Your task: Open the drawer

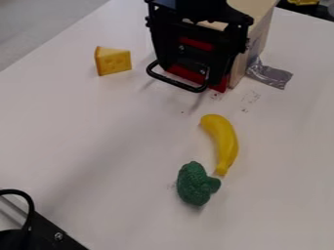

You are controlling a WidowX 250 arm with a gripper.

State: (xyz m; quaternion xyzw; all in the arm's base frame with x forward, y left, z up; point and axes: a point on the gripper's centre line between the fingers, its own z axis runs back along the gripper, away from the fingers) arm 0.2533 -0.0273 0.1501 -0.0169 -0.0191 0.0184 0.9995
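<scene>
Drawer [185, 72], red-fronted, set in a pale wood box [239, 68] near the top of the camera view; how far it is pulled out cannot be told. Black bar handle [175, 83], one, looped, projecting from the lower part of the drawer toward the viewer. Black gripper [199, 74], one, hanging down over the drawer front, its fingers spread wide, one to each side, red showing between them; any contact with drawer or handle cannot be told. Toy cheese wedge [112, 61], yellow, with holes, lying left of the drawer. Silver tape [271, 75], one creased piece, at the right foot of the drawer's box, running onto the table. Dark smudges, small, on the table just below the drawer. Toy banana [225, 140], yellow, curved, nearer the viewer than the drawer. Toy broccoli [194, 184], green, farther from the drawer, beside the banana's lower end. Table [98, 141], white, beneath the drawer and the toys. Black bracket [57, 236] with a black cable [28, 201], well apart from the drawer, at the lower left corner.
</scene>
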